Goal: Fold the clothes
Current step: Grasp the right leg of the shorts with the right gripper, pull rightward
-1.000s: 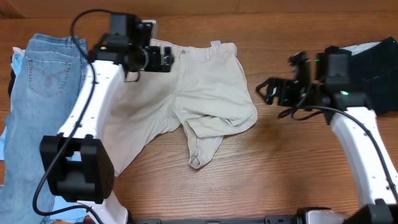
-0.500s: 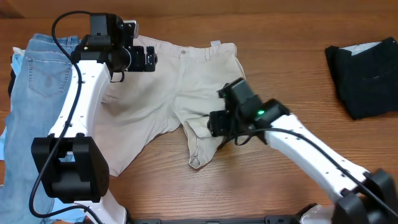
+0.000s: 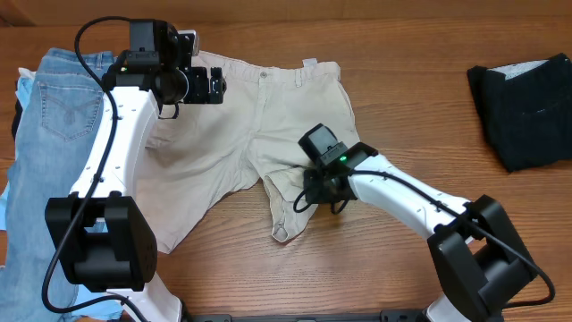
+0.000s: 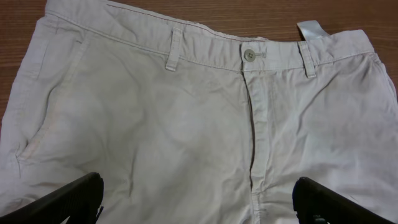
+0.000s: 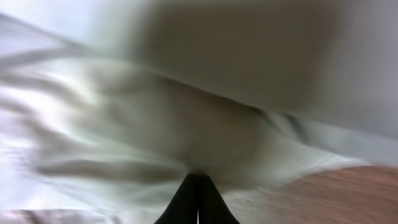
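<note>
At khaki shorts' (image 3: 268, 107) 5 o'clock, R fingers (image 5: 186, 208) closed tight, grip unclear; L fingers (image 4: 68, 199) spread wide above waistband (image 4: 205, 59).

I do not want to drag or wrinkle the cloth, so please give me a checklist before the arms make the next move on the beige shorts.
1. Left gripper open over the waistband: ok.
2. Right gripper shut at the crumpled leg: ok.
3. Cloth caught between its fingers: cannot tell, blurred.
4. Shorts lying flat: not ok.
5. Black garment apart from shorts: ok.
</note>
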Motion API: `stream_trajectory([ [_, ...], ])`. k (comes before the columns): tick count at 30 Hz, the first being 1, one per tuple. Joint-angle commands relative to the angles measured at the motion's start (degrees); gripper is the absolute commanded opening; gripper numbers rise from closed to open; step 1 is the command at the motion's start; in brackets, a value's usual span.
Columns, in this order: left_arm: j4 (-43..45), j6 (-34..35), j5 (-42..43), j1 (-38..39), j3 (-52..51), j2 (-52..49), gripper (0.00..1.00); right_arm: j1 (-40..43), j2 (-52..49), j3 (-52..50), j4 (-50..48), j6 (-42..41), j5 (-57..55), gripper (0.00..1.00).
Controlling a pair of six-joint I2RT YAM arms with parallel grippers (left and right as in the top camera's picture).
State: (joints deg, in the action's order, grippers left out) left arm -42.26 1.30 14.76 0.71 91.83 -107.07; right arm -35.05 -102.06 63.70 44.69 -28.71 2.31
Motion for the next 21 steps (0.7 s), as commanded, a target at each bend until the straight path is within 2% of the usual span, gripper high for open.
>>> stream_trajectory([
  [1,-0.04,-0.87,-0.35,-0.33,1.11,-0.55,1.0,4.63,4.31,-0.09,1.7,-1.55,1.16,0.04],
  [3,-0.04,-0.9,-0.35,-0.33,1.11,-0.55,1.0,6.51,5.73,-0.09,1.46,-0.85,4.79,0.04],
  [4,-0.02,-0.9,-0.35,-0.33,1.11,-0.55,1.0,6.95,5.86,-0.09,1.2,-0.85,7.3,0.2],
  [6,0.0,-0.87,-0.33,-0.33,1.11,-0.55,1.0,6.64,5.7,-0.11,0.72,-0.83,11.28,0.42],
  [11,-0.17,-0.87,-0.35,-0.33,1.11,-0.55,1.0,1.75,4.37,-0.11,-1.16,2.01,8.41,0.75],
  [14,-0.42,-0.87,-0.35,-0.33,1.11,-0.57,1.0,0.37,2.4,-0.13,-2.6,4.15,7.15,0.8],
  [18,-0.44,-0.87,-0.35,-0.33,1.11,-0.57,1.0,-0.22,-1.68,-0.11,-6.86,8.94,7.17,0.8],
  [19,-0.46,-0.87,-0.35,-0.33,1.11,-0.57,1.0,-0.2,-2.6,-0.11,-7.61,9.55,7.1,0.76],
  [21,-0.48,-0.87,-0.35,-0.33,1.11,-0.57,1.0,-0.2,-2.93,-0.13,-8.24,9.68,6.01,0.59],
])
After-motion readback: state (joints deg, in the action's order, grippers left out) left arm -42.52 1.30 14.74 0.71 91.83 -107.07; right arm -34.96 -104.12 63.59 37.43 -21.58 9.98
